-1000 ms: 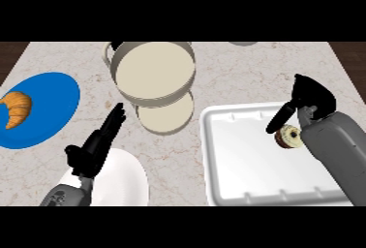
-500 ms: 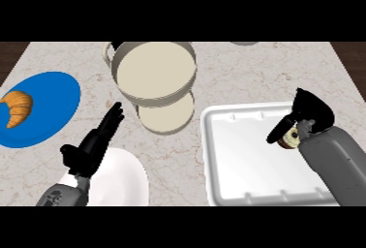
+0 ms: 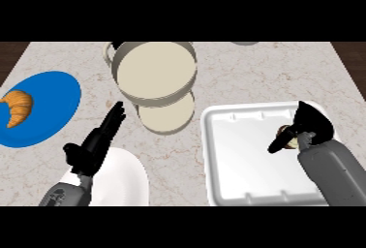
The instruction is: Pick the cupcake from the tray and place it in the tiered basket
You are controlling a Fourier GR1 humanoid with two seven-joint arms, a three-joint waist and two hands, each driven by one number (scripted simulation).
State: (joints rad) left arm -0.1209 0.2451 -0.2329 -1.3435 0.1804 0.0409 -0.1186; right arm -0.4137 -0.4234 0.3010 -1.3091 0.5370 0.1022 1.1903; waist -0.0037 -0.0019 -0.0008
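1. Head view, right hand. My right hand [image 3: 309,127] is open over the cupcake [image 3: 289,140], thumb and fingers not yet closing round it. Only a small brown and cream patch of the cupcake shows beneath my palm, at the right side of the white tray [image 3: 239,160].

2. Head view, risks. In my judgement the hold is the weak point: most of the cupcake is hidden, so I cannot tell how squarely my fingers will sit on it. A soft cake pinched off-centre could tip or slip on the lift. The tray's raised rim lies on the way toward the tiered basket [image 3: 156,72], well up and to the left of this hand. A low carry could clip that rim.

3. Head view, left hand. My left hand [image 3: 97,145] rests with straight fingers, holding nothing, over the edge of a white plate [image 3: 125,181].

4. Head view, materials and shapes. The tray is smooth, glossy, rectangular with rounded corners. The basket shows as two round beige tiers, the upper wider. The counter [image 3: 250,72] is pale veined marble. A croissant [image 3: 18,107], golden and curved, lies on a flat blue plate [image 3: 50,97] far left.
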